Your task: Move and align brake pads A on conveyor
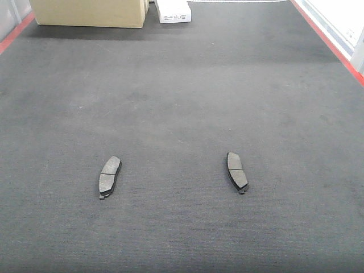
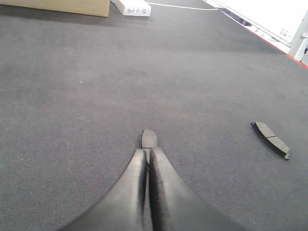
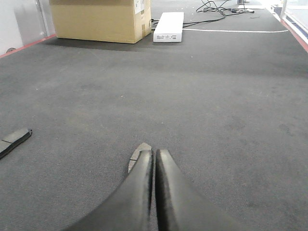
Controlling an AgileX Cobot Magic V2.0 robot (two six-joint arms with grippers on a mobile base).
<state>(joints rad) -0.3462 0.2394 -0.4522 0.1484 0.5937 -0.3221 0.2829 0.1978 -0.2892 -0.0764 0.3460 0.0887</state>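
Two brake pads were seen lying flat on the conveyor (image 1: 182, 85), well apart from each other, in the near half of the dark grey belt. The left pad (image 1: 110, 177) was laid lengthwise along the belt with its far end tipped slightly to the right. The right pad (image 1: 236, 171) was also laid lengthwise, its far end tipped slightly to the left. Each pad was crossed by a centre groove.

Neither arm was shown in the front-facing view. In the left wrist view, the left gripper (image 2: 147, 151) was found with its jaws pressed together and nothing clamped between them. One end of the left pad could be made out on the belt just beyond the fingertips (the rest was hidden behind the fingers). The right gripper (image 3: 154, 153) was likewise closed on nothing, with a corner of the right pad showing past its tips.

At the far end of the belt, a cardboard box (image 1: 91, 12) and a white box (image 1: 173, 10) were placed side by side. The belt was bordered by a red edge (image 1: 330, 42).
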